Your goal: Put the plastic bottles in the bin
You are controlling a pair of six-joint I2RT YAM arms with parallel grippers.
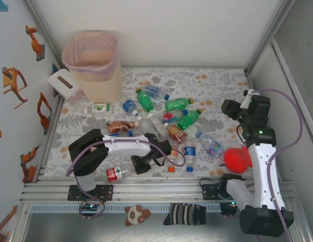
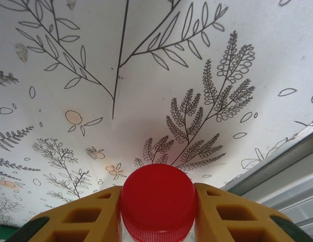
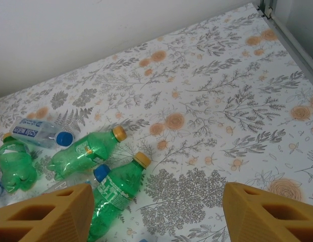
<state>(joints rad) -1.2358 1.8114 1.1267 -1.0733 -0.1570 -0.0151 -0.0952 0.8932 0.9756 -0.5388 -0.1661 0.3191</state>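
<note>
Your left gripper (image 2: 159,193) is clamped on the red-capped clear plastic bottle (image 2: 159,214) at its cap end, probably so the body hangs free for dropping. The tall pale pink translucent bin (image 1: 101,83) sits far-left. The right gripper (image 3: 156,206) is spread and empty.

Bin (image 1: 98,83): pale pink, purple band, upright, upper left of your top view. Plastic bottles (image 1: 188,119): clear, green, copper; lying scattered mid-frame. Red-capped bottle (image 2: 159,212): bottom centre of your left wrist view, clamped in left gripper (image 2: 157,194).
</note>
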